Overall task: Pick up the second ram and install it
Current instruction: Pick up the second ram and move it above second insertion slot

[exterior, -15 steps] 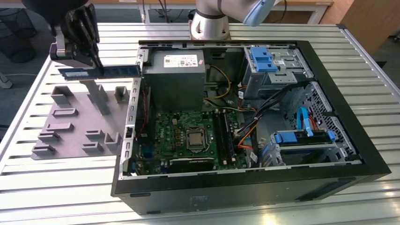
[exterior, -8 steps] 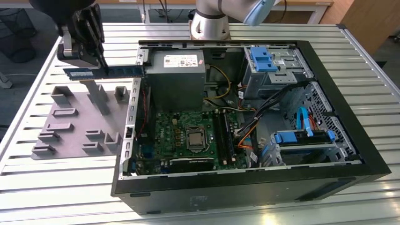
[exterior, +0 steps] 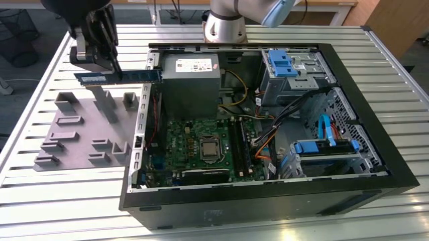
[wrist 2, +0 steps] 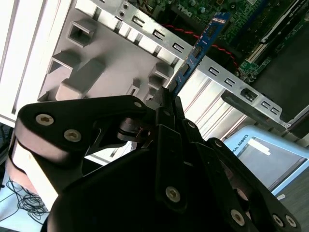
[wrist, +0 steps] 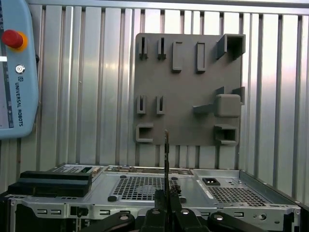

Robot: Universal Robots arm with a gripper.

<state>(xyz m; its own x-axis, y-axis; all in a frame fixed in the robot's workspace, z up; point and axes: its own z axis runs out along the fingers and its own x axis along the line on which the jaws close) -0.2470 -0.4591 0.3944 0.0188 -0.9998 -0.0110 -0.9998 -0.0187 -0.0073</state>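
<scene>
The matte black pincer (exterior: 114, 74) is clamped on the thin, flat, blue second ram (exterior: 140, 76), level above the ridged grey plastic holder tray (exterior: 86, 131) below it, the open metal computer case (exterior: 268, 203) alongside.

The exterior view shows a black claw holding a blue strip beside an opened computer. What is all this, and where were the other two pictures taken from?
It is a robot arm whose gripper is closed on the second ram, a memory strip for the computer. The exterior view comes from a camera off the arm. Both wrist views come from cameras riding on the arm, looking along the gripper. On the slatted table lie a grey holder tray and the open computer case, its green motherboard showing. The strip is held in the air, near the case's edge.
</scene>
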